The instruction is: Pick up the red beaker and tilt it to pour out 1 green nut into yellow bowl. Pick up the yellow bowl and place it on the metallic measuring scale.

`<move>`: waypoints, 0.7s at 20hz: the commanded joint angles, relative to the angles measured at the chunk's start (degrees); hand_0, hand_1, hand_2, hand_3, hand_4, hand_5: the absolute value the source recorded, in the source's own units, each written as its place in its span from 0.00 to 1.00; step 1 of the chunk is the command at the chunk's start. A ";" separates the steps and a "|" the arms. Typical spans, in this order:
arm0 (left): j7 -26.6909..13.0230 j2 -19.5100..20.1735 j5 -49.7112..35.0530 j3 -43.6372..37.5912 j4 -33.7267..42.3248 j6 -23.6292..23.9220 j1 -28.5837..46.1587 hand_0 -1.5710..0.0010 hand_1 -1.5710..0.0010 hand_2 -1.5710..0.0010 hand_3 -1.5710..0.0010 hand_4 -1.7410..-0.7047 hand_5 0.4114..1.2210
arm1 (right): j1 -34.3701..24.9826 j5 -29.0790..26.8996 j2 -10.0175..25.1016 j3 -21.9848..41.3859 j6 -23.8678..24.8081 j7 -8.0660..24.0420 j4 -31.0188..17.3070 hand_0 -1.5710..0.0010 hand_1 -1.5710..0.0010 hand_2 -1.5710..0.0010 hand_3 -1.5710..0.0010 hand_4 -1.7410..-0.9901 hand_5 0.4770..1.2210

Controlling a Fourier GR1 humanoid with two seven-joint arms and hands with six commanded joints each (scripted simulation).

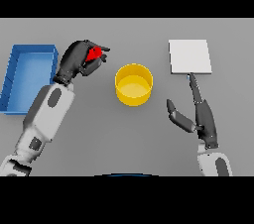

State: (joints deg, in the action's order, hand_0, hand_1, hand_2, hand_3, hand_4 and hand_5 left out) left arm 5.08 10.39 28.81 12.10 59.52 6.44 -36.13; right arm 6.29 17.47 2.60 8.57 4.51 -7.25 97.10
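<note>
My left hand (78, 59) is curled round the red beaker (94, 53), holding it above the grey table (99, 139) just to the left of the yellow bowl (134, 84); only a small red part of the beaker shows between my fingers, and it appears tipped toward the bowl, though how far I cannot tell. My right hand (202, 119) rests near the lower right, fingers straight and spread with the thumb held out to the side, gripping nothing; its longest fingertip reaches up to the near edge of the scale (190, 56), a pale square plate lying right of the bowl and apart from it. The bowl stands upright on the table between my two hands, and its inside shows only yellow: I can make out no green nut in it, nor in the beaker, which my fingers largely hide. I judge the task to be in its first part: the beaker is lifted and brought beside the bowl, the pour is either under way or not yet done, and the bowl has not yet been picked up or set on the scale. A blue tray (12, 72) lies at the far left behind my left arm, with nothing visible in it. No brand, label or writing can be read on any object.
</note>
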 commanded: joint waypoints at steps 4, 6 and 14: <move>-2.88 3.37 8.36 7.62 -0.86 -4.05 -5.15 0.00 0.00 0.00 0.00 0.00 0.92 | -0.67 -0.60 -0.11 0.14 -0.61 0.14 0.65 1.00 1.00 1.00 1.00 0.90 0.28; -3.54 4.13 12.91 11.95 -3.06 -6.52 -8.86 0.00 0.00 0.00 0.00 0.00 0.95 | -0.46 -0.44 0.31 -0.07 -0.68 -0.22 -0.10 1.00 1.00 1.00 1.00 0.91 0.29; -3.58 5.23 25.64 26.37 -10.26 -19.26 -21.35 0.00 0.00 0.00 0.00 0.12 0.99 | -0.78 -1.24 -0.71 0.06 -0.93 0.01 -0.67 1.00 1.00 1.00 1.00 0.91 0.27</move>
State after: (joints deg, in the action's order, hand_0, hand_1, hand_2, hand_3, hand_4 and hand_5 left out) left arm 1.39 15.60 54.52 38.44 49.29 -12.81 -57.49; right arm 5.52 16.23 1.88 8.62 3.59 -7.14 96.42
